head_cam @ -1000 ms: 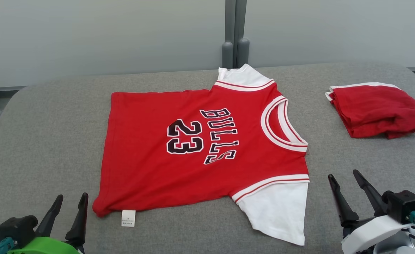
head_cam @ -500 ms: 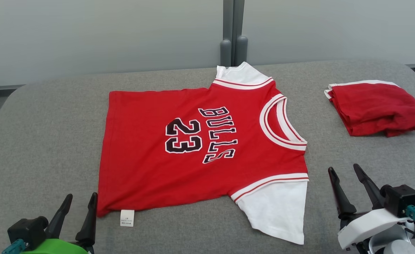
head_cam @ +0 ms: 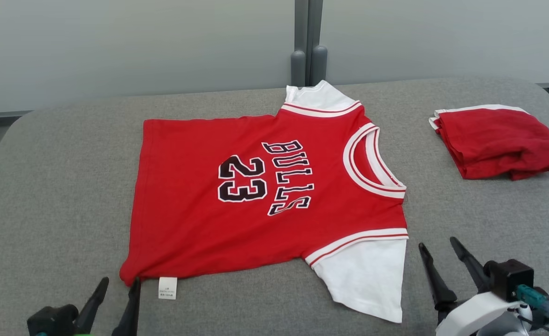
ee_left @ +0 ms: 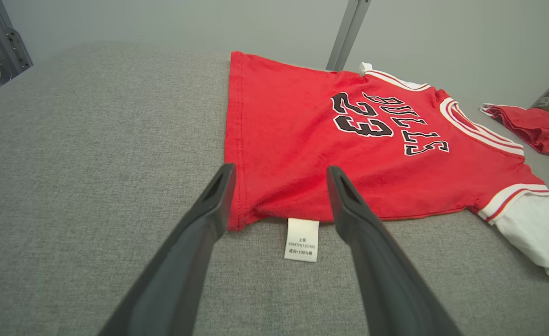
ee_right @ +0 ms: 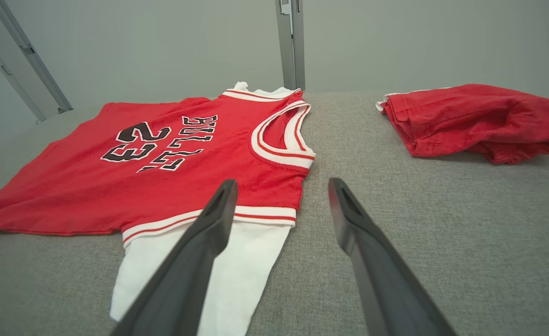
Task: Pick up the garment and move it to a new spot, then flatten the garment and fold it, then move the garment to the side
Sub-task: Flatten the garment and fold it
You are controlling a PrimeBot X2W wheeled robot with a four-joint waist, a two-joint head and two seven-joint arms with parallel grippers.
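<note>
Bright red garment [head_cam: 195, 224] centre frame: white sleeves, white-and-red striped trim at neck and sleeve seams, black lettering edged in white. At its lower left, a white label [head_cam: 167, 288] with tiny print, probably grey. Flecked grey table [head_cam: 59, 196]. Upper right, a folded bundle [head_cam: 498, 140], red with a white edge. Left gripper [head_cam: 120, 281] and right gripper [head_cam: 437, 242] are near-black.

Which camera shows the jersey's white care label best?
Left wrist view: the care label lies large and close, print visible. Head view shows it tiny; right wrist view clips it at the frame edge.
</note>
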